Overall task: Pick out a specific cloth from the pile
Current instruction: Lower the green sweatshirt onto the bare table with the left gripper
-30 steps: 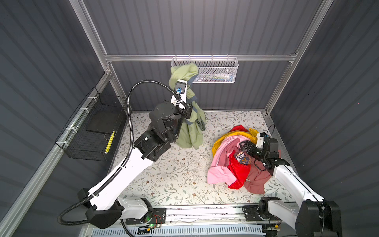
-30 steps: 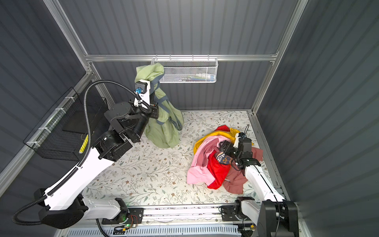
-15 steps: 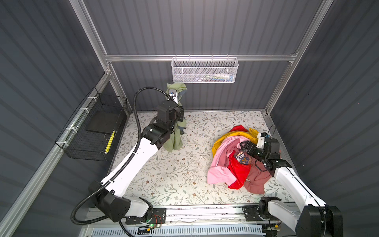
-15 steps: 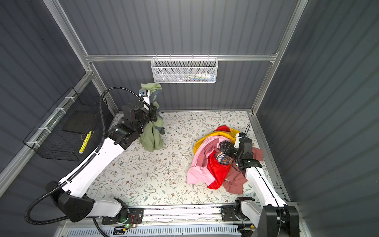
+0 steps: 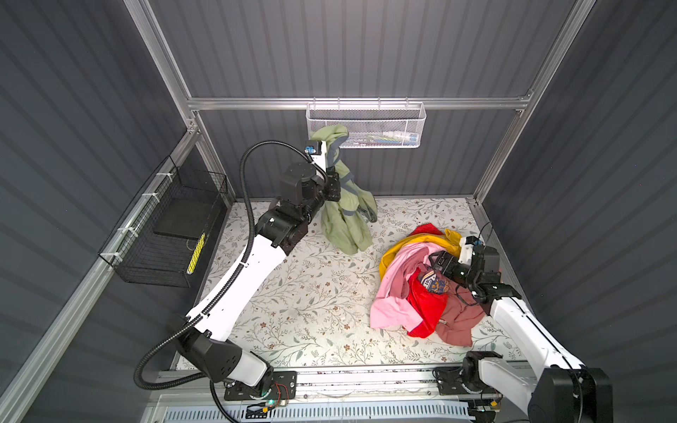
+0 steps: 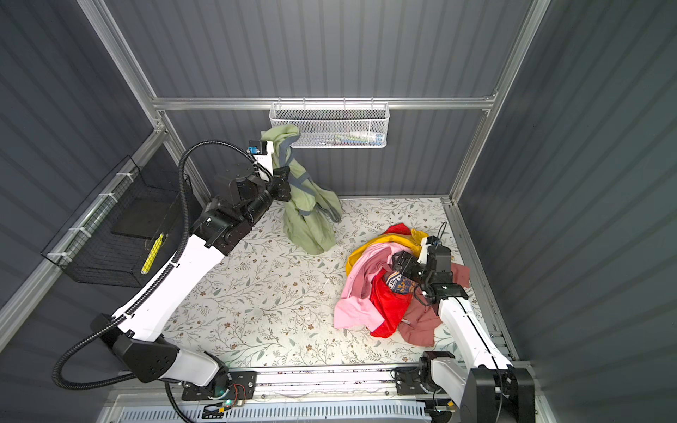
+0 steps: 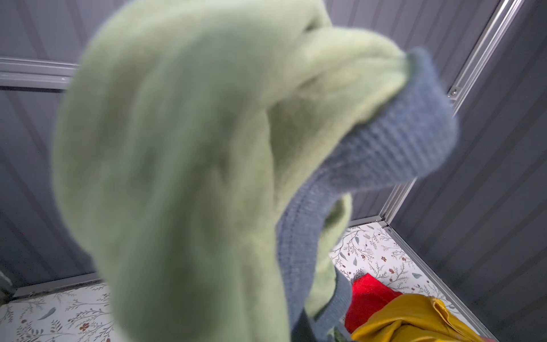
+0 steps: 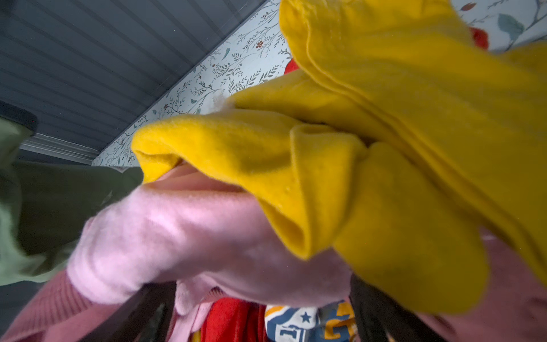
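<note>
The cloth (image 5: 346, 219) is held high in the left gripper (image 5: 329, 143), which is clamped on it well apart from the pile (image 5: 414, 293), presumably so it hangs clear, while the right gripper (image 5: 437, 262) is rested wide-jawed on the pile, likely to pin it down.

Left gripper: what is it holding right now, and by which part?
The left gripper is shut on the sage-green cloth, pinching a bunched fold beside its grey-blue trim. The rest hangs below. Fabric hides the exact spot.
</note>
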You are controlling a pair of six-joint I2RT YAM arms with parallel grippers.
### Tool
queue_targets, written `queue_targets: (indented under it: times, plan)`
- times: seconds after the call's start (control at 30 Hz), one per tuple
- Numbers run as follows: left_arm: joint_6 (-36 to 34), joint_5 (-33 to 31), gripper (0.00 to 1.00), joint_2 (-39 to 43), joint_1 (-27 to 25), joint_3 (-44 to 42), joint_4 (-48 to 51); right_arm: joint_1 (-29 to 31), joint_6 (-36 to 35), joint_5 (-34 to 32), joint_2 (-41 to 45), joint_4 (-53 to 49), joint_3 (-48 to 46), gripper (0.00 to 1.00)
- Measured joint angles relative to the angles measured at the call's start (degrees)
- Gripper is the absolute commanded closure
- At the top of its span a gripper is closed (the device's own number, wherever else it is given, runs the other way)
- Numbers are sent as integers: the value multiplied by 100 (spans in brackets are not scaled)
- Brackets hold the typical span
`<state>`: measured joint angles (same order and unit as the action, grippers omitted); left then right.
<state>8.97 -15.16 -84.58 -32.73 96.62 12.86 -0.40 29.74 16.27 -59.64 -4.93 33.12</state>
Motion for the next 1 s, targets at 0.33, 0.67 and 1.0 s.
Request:
queue_targets:
  times: [0.33, 0.67, 1.0]
  plan:
    - [-98, -1224, 100, -98, 614, -1423, 846, 0, -22, 22, 0, -39, 46, 9]
    - [-1023, -2446, 100, -116, 732, -2221, 988, 2, -22, 35, 0, -50, 46, 9]
    - [-562, -1799, 100, -658, 501, -2166, 881, 7, -46, 15, 39, -184, 103, 10]
